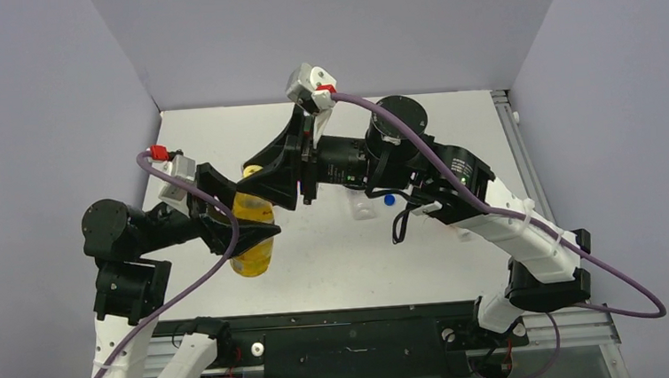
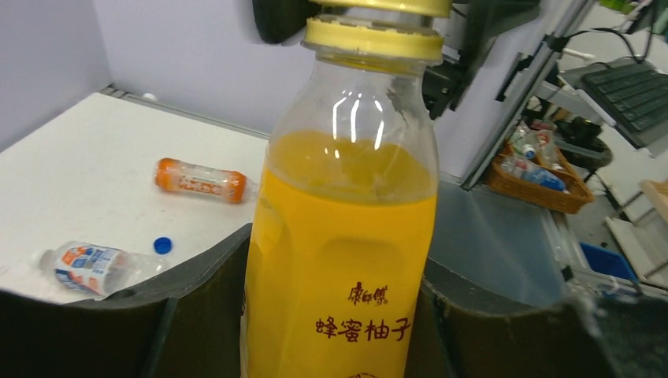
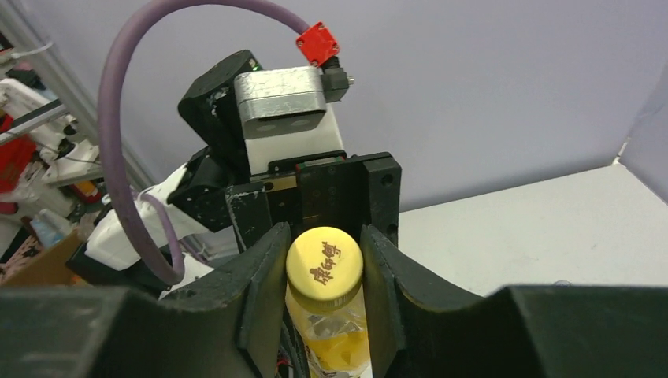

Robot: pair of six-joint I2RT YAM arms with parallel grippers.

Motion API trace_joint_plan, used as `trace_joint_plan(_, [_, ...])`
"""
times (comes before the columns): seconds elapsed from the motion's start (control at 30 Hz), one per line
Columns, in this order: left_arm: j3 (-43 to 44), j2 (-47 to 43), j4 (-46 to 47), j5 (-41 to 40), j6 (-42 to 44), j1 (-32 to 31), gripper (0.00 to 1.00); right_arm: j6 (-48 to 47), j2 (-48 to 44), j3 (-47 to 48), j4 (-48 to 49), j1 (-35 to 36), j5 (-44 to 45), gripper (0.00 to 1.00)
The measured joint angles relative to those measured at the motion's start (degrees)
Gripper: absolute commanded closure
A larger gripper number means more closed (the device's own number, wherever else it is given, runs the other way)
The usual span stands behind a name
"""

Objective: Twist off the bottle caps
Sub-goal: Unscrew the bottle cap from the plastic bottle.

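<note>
Two claws, one yellow juice bottle (image 1: pixel 255 252), held high above the table (image 1: pixel 337 269): left gripper (image 2: pixel 335 315) clamping the body steady, right gripper (image 3: pixel 324 250) pinched on the yellow cap (image 3: pixel 324 272) for twisting.

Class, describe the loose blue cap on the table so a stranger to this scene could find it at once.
Look at the white table, where two bottles lie on their sides: an orange bottle and a clear bottle with a white-and-blue label. Between them, nearer the clear bottle, sits the blue cap. It alone is a small blue disc, attached to no bottle.
</note>
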Motion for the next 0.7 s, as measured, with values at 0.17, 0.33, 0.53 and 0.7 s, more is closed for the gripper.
trace_joint_plan(0.17, [-0.2,0.3,4.2,3.0,-3.7,-0.1,1.00,-0.9,-0.5,-0.3,-0.3,-0.3,-0.9,0.20])
trace_joint_plan(0.33, [0.0,0.4,0.7,1.0,1.4,-0.1,1.00,-1.1,-1.5,-1.3,-1.4,0.9,8.5,0.19])
trace_joint_plan(0.53, [0.3,1.2,-4.2,-1.8,7.1,-0.1,1.00,-2.6,-3.5,-2.3,-1.5,4.6,19.4,0.17])
trace_joint_plan(0.7, [1.1,1.5,-6.1,-2.3,8.5,-0.1,1.00,-3.5,-5.1,-3.0,-1.5,5.5,22.3,0.16])
